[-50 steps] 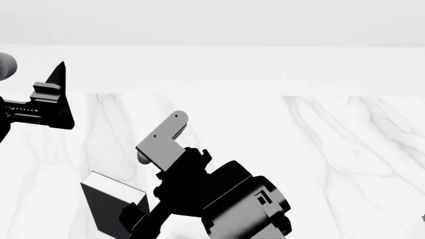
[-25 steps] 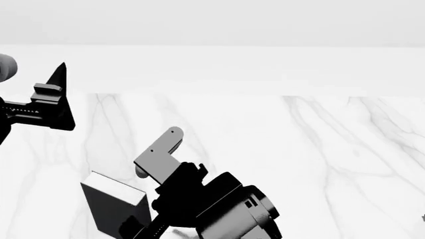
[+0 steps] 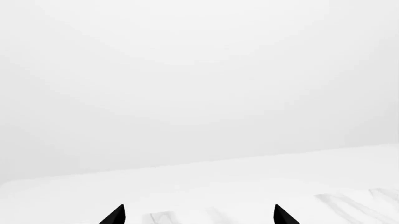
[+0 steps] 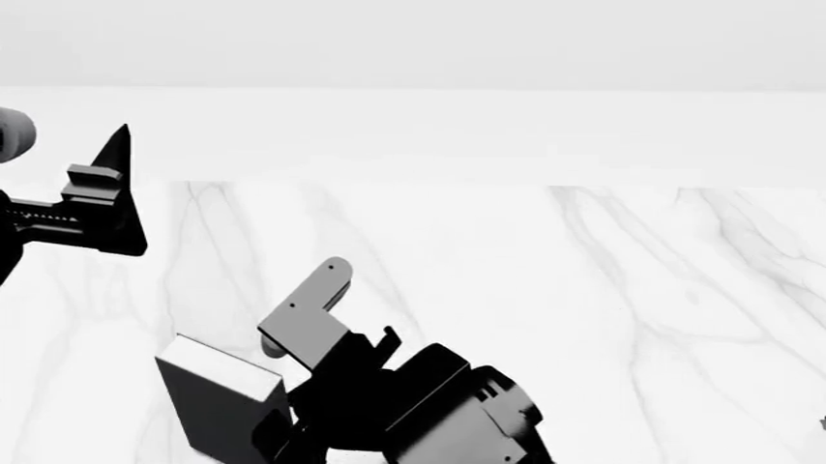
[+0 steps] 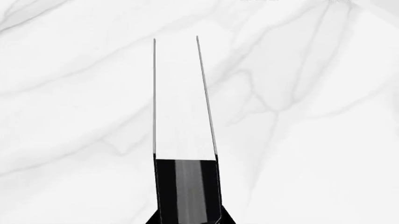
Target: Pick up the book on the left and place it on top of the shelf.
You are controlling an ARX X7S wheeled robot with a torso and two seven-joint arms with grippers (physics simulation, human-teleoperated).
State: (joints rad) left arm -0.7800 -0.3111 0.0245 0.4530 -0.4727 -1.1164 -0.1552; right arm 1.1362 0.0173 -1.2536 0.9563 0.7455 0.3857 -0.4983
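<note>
1. The book [image 4: 213, 401] sits at the lower left of the head view, held in the right pincer [image 4: 278, 406], which is clamped across its thickness near the spine.
2. Looks stiff, smooth-covered, probably slippery, so a firm squeeze seems smart.
3. Left pincer [image 3: 198, 215] hangs spread apart, holding nothing, above the marble surface [image 4: 620, 309].

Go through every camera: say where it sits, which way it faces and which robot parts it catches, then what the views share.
Head view: on the robot's head, facing forward and down onto the marble table; shows the left gripper, the right gripper and arm beside the book.
Left wrist view: on the left arm, facing across the table's far edge at blank background; only two fingertips show, apart.
Right wrist view: on the right arm, facing the tabletop along the book, edge-on.
Shared: the table in all three; the book in head and right wrist views.
</note>
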